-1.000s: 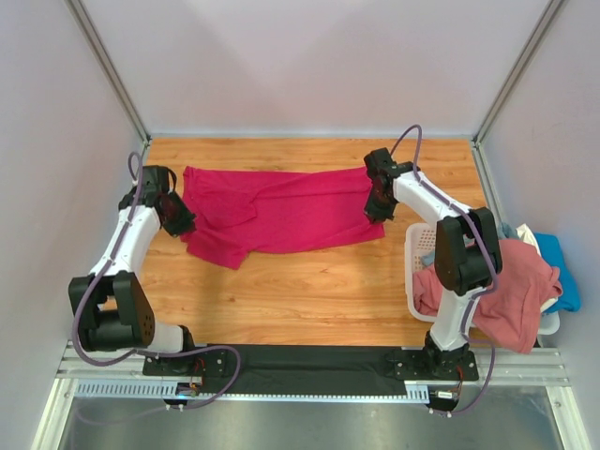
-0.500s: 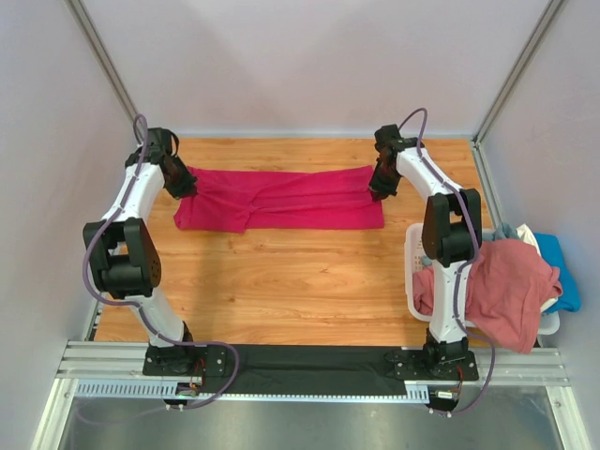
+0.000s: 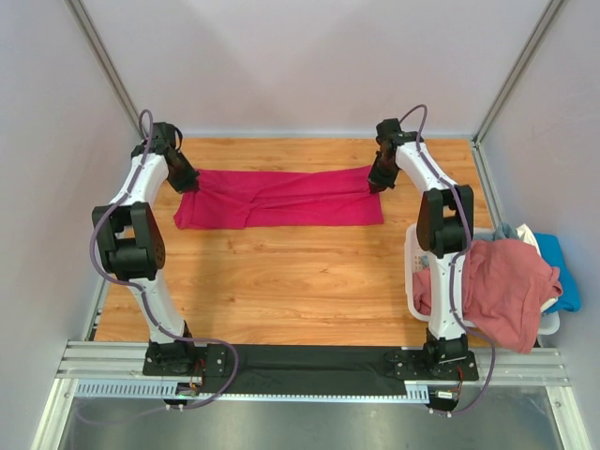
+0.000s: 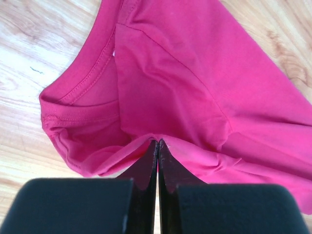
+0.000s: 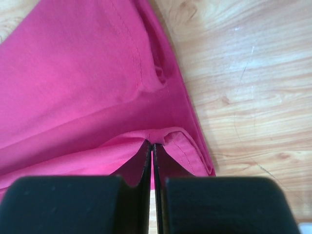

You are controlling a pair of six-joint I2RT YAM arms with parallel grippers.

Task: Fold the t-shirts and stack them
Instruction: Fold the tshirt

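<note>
White basket (image 3: 411, 262) at the right holds a dusty pink t-shirt (image 3: 502, 291) and blue cloth (image 3: 561, 272). Left gripper (image 3: 185, 181) and right gripper (image 3: 375, 183) each have their jaws clamped on the magenta t-shirt (image 3: 281, 199).

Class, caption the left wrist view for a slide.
The left gripper shut on a raised fold of the magenta-red t-shirt, with the wooden table beneath.

Wooden table (image 3: 309, 281), white lattice basket (image 3: 413, 258) — at its right edge, pale walls (image 3: 309, 66)

Basket (image 3: 411, 267) mostly hidden under dusty pink shirt (image 3: 506, 286).
</note>
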